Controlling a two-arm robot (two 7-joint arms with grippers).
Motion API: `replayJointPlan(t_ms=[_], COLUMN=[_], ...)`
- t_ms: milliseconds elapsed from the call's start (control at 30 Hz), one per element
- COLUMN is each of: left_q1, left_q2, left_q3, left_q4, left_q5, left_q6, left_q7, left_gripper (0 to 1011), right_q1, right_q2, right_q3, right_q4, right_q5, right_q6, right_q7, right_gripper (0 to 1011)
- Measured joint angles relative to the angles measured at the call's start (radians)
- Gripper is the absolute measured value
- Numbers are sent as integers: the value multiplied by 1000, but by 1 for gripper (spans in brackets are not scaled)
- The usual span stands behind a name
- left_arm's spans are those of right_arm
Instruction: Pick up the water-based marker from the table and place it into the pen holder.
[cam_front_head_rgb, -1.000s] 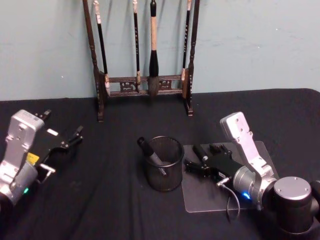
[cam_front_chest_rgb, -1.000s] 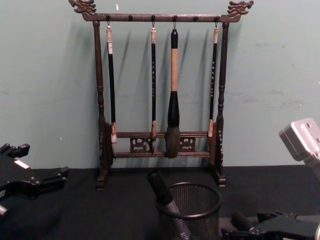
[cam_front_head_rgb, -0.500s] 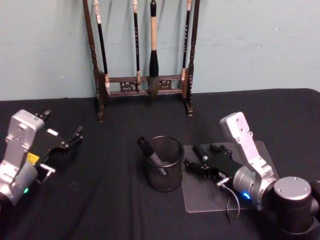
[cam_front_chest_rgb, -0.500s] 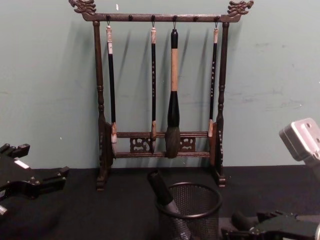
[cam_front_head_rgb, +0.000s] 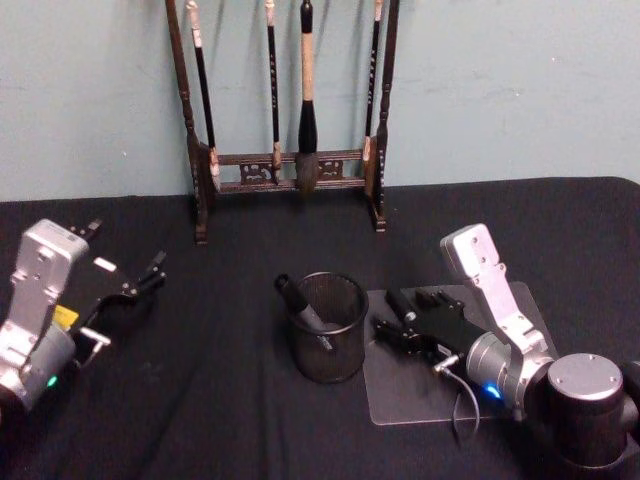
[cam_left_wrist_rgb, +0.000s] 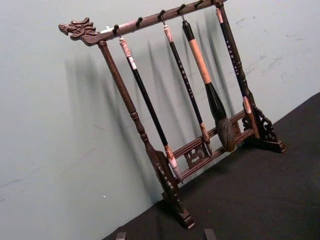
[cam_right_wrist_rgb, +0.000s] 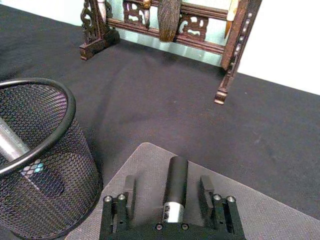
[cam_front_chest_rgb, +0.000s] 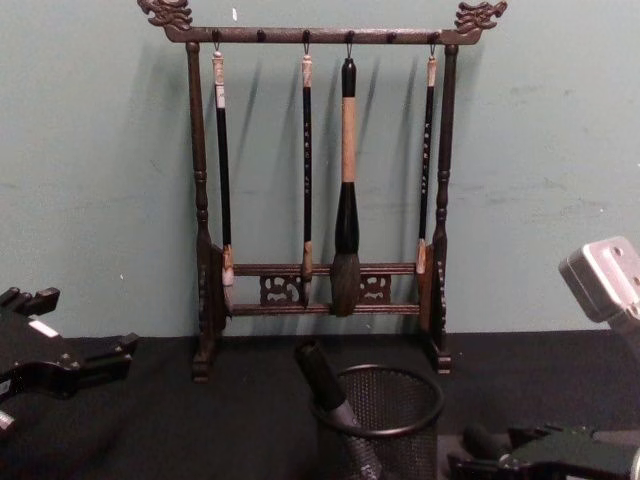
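Well, I count two water-based markers. The leaning marker (cam_front_head_rgb: 302, 307) sits inside the pen holder (cam_front_head_rgb: 338, 352), its label too small to read. The second marker (cam_right_wrist_rgb: 177, 172) lies on the translucent mat (cam_front_head_rgb: 400, 398) just right of the pen holder, between my right gripper's (cam_right_wrist_rgb: 168, 182) spread fingers, which are not touching it. My left gripper (cam_front_head_rgb: 125, 252) hangs spread, well left of the pen holder. Four brushes (cam_front_chest_rgb: 347, 200) hang on the brush rack (cam_front_chest_rgb: 197, 200) behind it. Only my right gripper has visibly shifted since half a second ago, its fingers starting to close.

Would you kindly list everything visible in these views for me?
brush rack: 1, dark wood, back of the table by the wall
brushes: 4, black and tan, hanging on the rack
pen holder: 1, black mesh, table centre
marker in holder: 1, black, leaning on the rim
marker on mat: 1, black, lying flat
mat: 1, clear grey, right of the pen holder
table: 1, black cloth
right gripper: 1, black, open, straddling the marker on mat
left gripper: 1, black, open, over the table's left
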Motion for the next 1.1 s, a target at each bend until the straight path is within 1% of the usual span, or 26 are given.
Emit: replayJointPlan(t_ms=[67, 100, 167, 200, 267, 300, 333, 367, 400, 467, 500, 533, 600, 1100], left_q1=[0, 0, 0, 0, 0, 0, 0, 0, 0, 0, 0, 0, 0, 0], left_q2=[0, 0, 0, 0, 0, 0, 0, 0, 0, 0, 0, 0, 0, 0], left_q3=[0, 0, 0, 0, 0, 0, 0, 0, 0, 0, 0, 0, 0, 0], left_q4=[0, 0, 0, 0, 0, 0, 0, 0, 0, 0, 0, 0, 0, 0], left_q5=[0, 0, 0, 0, 0, 0, 0, 0, 0, 0, 0, 0, 0, 0], left_q6=[0, 0, 0, 0, 0, 0, 0, 0, 0, 0, 0, 0, 0, 0], left_q7=[0, 0, 0, 0, 0, 0, 0, 0, 0, 0, 0, 0, 0, 0], left_gripper=[1001, 1001, 1002, 1001, 1001, 1001, 1001, 1001, 1001, 1001, 1001, 1001, 1001, 1001], right_q1=[0, 0, 0, 0, 0, 0, 0, 0, 0, 0, 0, 0, 0, 0], right_q2=[0, 0, 0, 0, 0, 0, 0, 0, 0, 0, 0, 0, 0, 1], right_q3=[0, 0, 0, 0, 0, 0, 0, 0, 0, 0, 0, 0, 0, 0], right_q4=[0, 0, 0, 0, 0, 0, 0, 0, 0, 0, 0, 0, 0, 0], right_q5=[0, 0, 0, 0, 0, 0, 0, 0, 0, 0, 0, 0, 0, 3], right_q6=[0, 0, 0, 0, 0, 0, 0, 0, 0, 0, 0, 0, 0, -4], right_q7=[0, 0, 0, 0, 0, 0, 0, 0, 0, 0, 0, 0, 0, 2], right_gripper=[820, 764, 689, 679, 592, 592, 487, 487, 405, 387, 345, 282, 241, 241])
